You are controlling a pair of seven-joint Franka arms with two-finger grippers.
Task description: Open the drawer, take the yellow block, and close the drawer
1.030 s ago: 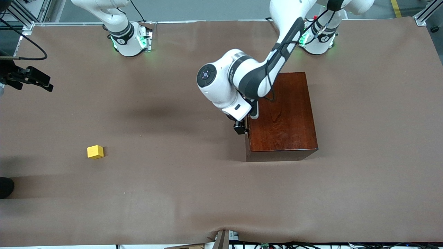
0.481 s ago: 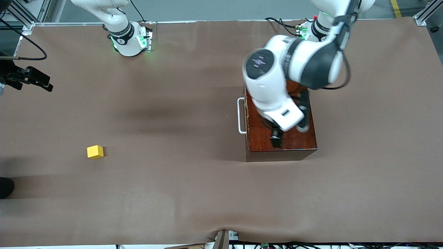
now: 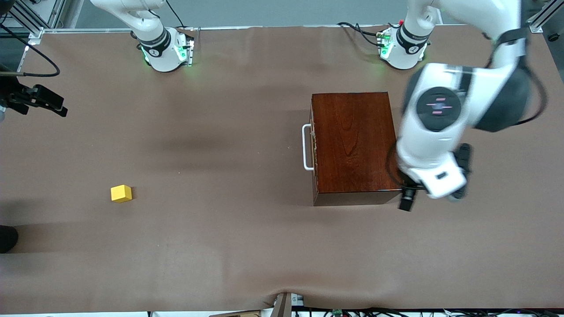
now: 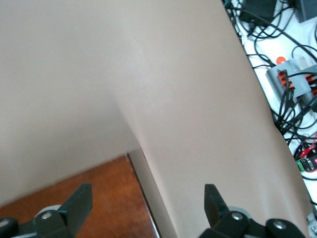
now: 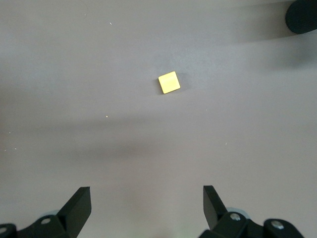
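The yellow block (image 3: 121, 193) lies on the brown table cover toward the right arm's end, well apart from the reddish-brown wooden box (image 3: 352, 141). The drawer (image 3: 313, 149) sits shut in the box, and its white bar handle (image 3: 307, 147) faces the block's end of the table. My left gripper (image 3: 406, 199) hangs open and empty over the box's corner nearest the front camera at the left arm's end. The left wrist view shows that box corner (image 4: 99, 193) between the left gripper's (image 4: 147, 198) spread fingers. My right gripper (image 5: 147, 198) is open and high above the table, with the yellow block (image 5: 169, 82) far below it.
Black gear (image 3: 35, 99) juts over the table edge at the right arm's end, and a dark round object (image 3: 6, 237) lies nearer the front camera there. Cables and electronics (image 4: 292, 89) crowd the floor past the table's front edge. The left arm's wrist (image 3: 436, 127) looms beside the box.
My left arm has swung away from the drawer's handle, across the box's top, to the box's corner at the left arm's end. The handle is now uncovered. The drawer stays shut and the block has not moved.
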